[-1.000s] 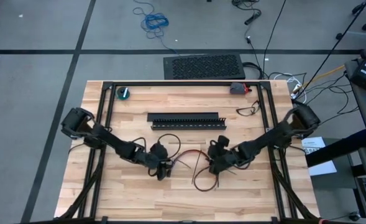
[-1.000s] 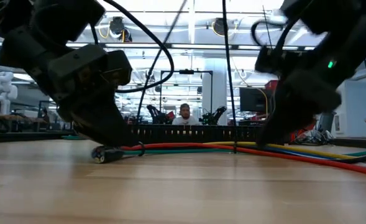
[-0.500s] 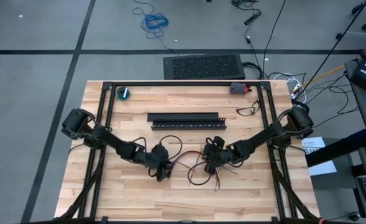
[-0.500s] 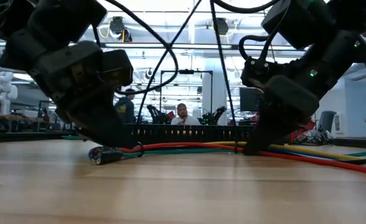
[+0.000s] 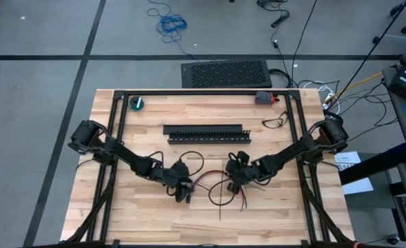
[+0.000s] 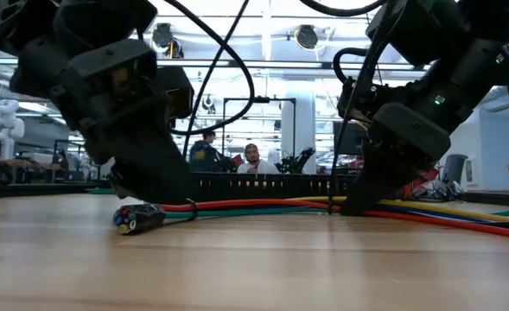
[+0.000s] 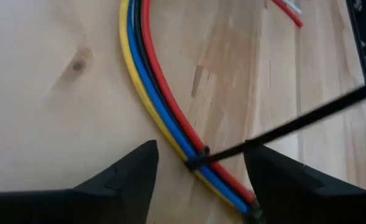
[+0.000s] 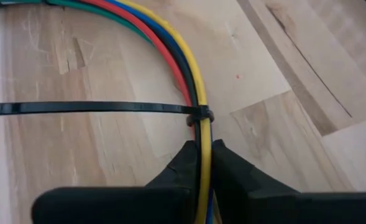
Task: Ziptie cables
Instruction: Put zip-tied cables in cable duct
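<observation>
While the pale wooden table (image 5: 140,213) fills the centre of the high view, the multicoloured wire bundle (image 8: 192,74) lies lower-centre; right gripper (image 8: 202,163) pinches it beside a black ziptie (image 8: 77,107), left gripper (image 7: 198,168) spread, straddling it.

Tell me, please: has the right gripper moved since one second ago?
Yes. In the low view the right gripper has come down towards the table, judged against the fixed black slotted duct, and is now clamped on the cables.
</observation>
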Action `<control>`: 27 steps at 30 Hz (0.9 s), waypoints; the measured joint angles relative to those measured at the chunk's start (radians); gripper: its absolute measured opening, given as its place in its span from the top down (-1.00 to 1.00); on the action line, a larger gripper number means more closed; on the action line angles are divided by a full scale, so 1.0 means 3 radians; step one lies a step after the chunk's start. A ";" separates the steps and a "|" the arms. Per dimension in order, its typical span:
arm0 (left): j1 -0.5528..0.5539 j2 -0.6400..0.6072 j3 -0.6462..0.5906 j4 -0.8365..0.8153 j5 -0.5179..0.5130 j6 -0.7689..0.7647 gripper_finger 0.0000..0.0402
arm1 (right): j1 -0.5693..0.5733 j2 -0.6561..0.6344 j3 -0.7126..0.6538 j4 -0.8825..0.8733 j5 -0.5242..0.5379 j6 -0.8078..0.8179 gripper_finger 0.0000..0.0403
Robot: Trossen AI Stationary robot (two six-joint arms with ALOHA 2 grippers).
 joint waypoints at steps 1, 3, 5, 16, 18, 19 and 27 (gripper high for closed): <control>0.0000 0.0000 0.0020 -0.0023 -0.0017 -0.0023 -0.20 | -0.0004 0.0000 0.0000 -0.0002 0.0001 0.0002 0.85; 0.0000 0.0029 0.0074 -0.0104 -0.0059 -0.0060 -0.19 | -0.0005 0.0000 0.0000 -0.0004 0.0001 0.0002 0.86; 0.0000 0.0100 0.0133 -0.0172 -0.0095 -0.0100 -0.18 | -0.0005 0.0000 0.0000 -0.0005 0.0001 -0.0010 0.89; -0.0005 0.0308 0.0220 -0.0389 -0.0021 -0.0185 -0.16 | -0.0012 0.0000 -0.0001 -0.0006 0.0007 -0.0031 0.89; -0.0007 0.0304 0.0220 -0.0472 -0.0019 -0.0211 -0.16 | -0.0019 -0.0002 -0.0001 -0.0006 0.0006 -0.0033 0.90; -0.0008 0.0303 0.0221 -0.0501 -0.0020 -0.0253 -0.16 | -0.0025 -0.0010 -0.0001 -0.0010 0.0001 -0.0031 0.90; -0.0025 0.0304 0.0201 -0.0455 -0.0064 -0.0287 0.05 | -0.0028 -0.0218 -0.0020 -0.0196 0.0054 -0.0098 0.91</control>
